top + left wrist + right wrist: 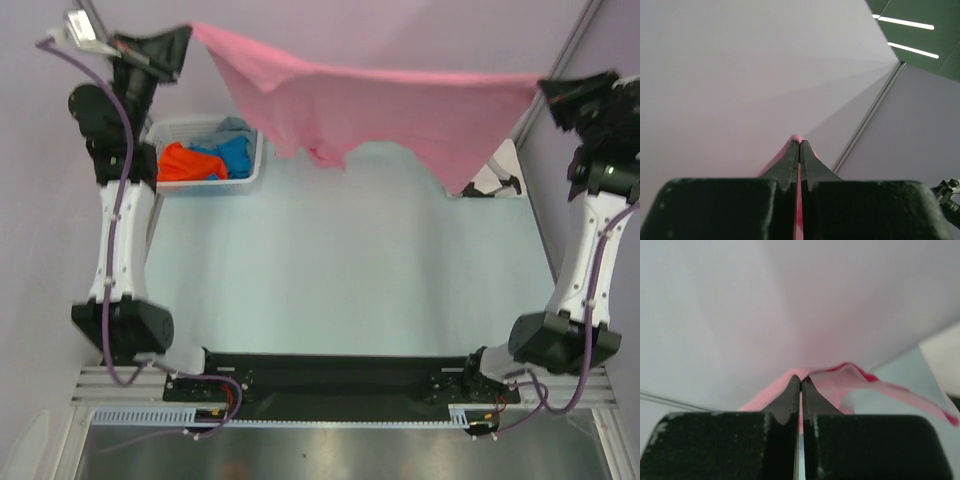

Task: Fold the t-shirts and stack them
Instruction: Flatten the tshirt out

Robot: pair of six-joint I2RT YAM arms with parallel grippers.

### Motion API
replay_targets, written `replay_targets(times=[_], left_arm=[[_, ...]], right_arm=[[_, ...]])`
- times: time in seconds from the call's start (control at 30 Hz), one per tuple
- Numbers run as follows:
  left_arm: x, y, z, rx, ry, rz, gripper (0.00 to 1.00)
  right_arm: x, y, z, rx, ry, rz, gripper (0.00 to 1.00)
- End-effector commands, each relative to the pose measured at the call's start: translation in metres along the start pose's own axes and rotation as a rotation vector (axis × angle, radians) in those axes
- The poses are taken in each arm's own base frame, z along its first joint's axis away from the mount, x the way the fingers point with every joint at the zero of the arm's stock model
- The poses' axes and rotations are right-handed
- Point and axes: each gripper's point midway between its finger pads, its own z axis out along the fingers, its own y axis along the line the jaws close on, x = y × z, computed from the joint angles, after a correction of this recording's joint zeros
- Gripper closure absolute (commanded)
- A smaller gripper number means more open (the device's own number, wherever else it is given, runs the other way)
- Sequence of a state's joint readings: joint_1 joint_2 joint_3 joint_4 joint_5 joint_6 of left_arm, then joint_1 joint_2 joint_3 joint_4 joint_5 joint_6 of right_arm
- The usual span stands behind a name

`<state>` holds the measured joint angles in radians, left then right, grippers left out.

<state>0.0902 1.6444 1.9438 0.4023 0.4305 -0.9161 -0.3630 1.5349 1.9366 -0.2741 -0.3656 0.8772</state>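
1. The pink shirt hangs in the air, high over the far side of the table. It is pulled wide from left to right, and its middle sags down.
2. The left gripper is pinched tight on the shirt's left corner. The right gripper is pinched tight on its right corner. Each wrist view shows the fingers pressed together with a thin strip of pink between them.
3. The job looks like it is only starting. This shirt is spread out but not folded yet. It has to be laid flat on the table, folded, and set down to build a pile. I see one folded shirt, the start of a pile, at the far right.
4. More shirts wait in the basket at the far left: an orange shirt, a blue shirt and a grey shirt, all crumpled together.
5. At the far right, partly hidden behind the pink one, lies what looks like a white shirt with black marks. It looks folded.
6. Count: five shirts in all, one of each colour. There is one basket, and two grippers, both busy.
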Motion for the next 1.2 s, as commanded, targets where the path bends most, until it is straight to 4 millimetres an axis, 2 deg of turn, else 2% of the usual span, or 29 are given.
replay_targets(times=[0.0,0.03,0.07,0.1,0.13,0.17,0.2,0.23,0.27,0.3,0.33,0.37,0.4,0.43,0.47,0.5,0.57,0.6,0.67,0.73,0.87,0.9,0.93,1.03,1.1,1.17], left_arm=[[0.001,-0.052,-0.067,0.024,0.04,0.104,1.0],[0.041,-0.027,-0.092,-0.032,0.127,0.078,1.0],[0.064,-0.018,-0.111,-0.096,0.195,0.054,1.0],[0.069,-0.04,-0.133,-0.109,0.216,0.067,1.0],[0.087,-0.007,-0.154,-0.271,0.227,0.123,1.0],[0.114,-0.002,-0.175,-0.341,0.315,0.12,1.0],[0.136,-0.015,-0.189,-0.334,0.379,0.125,1.0],[0.146,-0.013,-0.21,-0.364,0.412,0.15,1.0],[0.159,0.0,-0.236,-0.461,0.465,0.125,1.0],[0.168,0.009,-0.256,-0.539,0.483,0.104,1.0],[0.175,0.017,-0.284,-0.615,0.499,0.095,1.0],[0.181,0.042,-0.323,-0.801,0.535,0.111,1.0],[0.184,0.052,-0.348,-0.905,0.541,0.103,1.0],[0.188,0.056,-0.374,-0.993,0.51,0.048,1.0],[0.19,0.064,-0.399,-1.084,0.513,0.056,1.0],[0.2,0.071,-0.419,-1.155,0.505,0.016,1.0],[0.204,0.072,-0.453,-1.262,0.499,-0.021,0.99],[0.204,0.076,-0.463,-1.32,0.462,-0.047,0.98],[0.213,0.082,-0.495,-1.436,0.475,-0.061,0.97],[0.217,0.087,-0.506,-1.496,0.46,-0.073,0.97],[0.221,0.09,-0.514,-1.559,0.491,-0.07,0.99],[0.222,0.092,-0.519,-1.612,0.484,-0.087,0.99],[0.221,0.091,-0.533,-1.675,0.491,-0.075,1.0],[0.226,0.09,-0.55,-1.778,0.5,-0.102,0.99],[0.23,0.089,-0.558,-1.819,0.497,-0.134,0.99],[0.234,0.089,-0.556,-1.816,0.51,-0.154,1.0]], right_arm=[[0.048,-0.036,-0.046,0.128,0.103,0.025,1.0],[0.083,-0.06,-0.068,0.207,0.166,0.045,1.0],[0.113,-0.06,-0.077,0.215,0.231,0.025,1.0],[0.138,-0.067,-0.089,0.234,0.287,-0.009,1.0],[0.169,-0.086,-0.111,0.294,0.351,-0.015,1.0],[0.203,-0.085,-0.125,0.283,0.438,-0.033,1.0],[0.221,-0.093,-0.138,0.299,0.49,-0.058,1.0],[0.242,-0.11,-0.16,0.372,0.566,-0.065,1.0],[0.273,-0.125,-0.188,0.41,0.657,-0.071,1.0],[0.292,-0.135,-0.211,0.441,0.738,-0.08,1.0],[0.308,-0.146,-0.23,0.469,0.793,-0.081,1.0],[0.32,-0.155,-0.247,0.501,0.834,-0.077,1.0],[0.344,-0.173,-0.282,0.557,0.927,-0.066,1.0],[0.355,-0.18,-0.298,0.595,0.969,-0.034,1.0],[0.362,-0.187,-0.313,0.634,1.001,-0.021,1.0],[0.371,-0.202,-0.338,0.709,1.048,-0.026,1.0],[0.379,-0.21,-0.353,0.752,1.066,0.007,1.0],[0.384,-0.216,-0.364,0.783,1.086,0.019,1.0],[0.386,-0.224,-0.373,0.835,1.097,0.027,1.0],[0.393,-0.235,-0.384,0.892,1.131,0.028,1.0],[0.399,-0.243,-0.39,0.953,1.167,0.03,1.0],[0.399,-0.246,-0.389,0.968,1.159,0.027,1.0],[0.4,-0.248,-0.39,0.99,1.161,0.029,1.0],[0.395,-0.252,-0.383,1.02,1.109,0.015,1.0],[0.39,-0.256,-0.377,1.039,1.068,0.012,1.0],[0.391,-0.258,-0.376,1.053,1.063,0.022,1.0]])
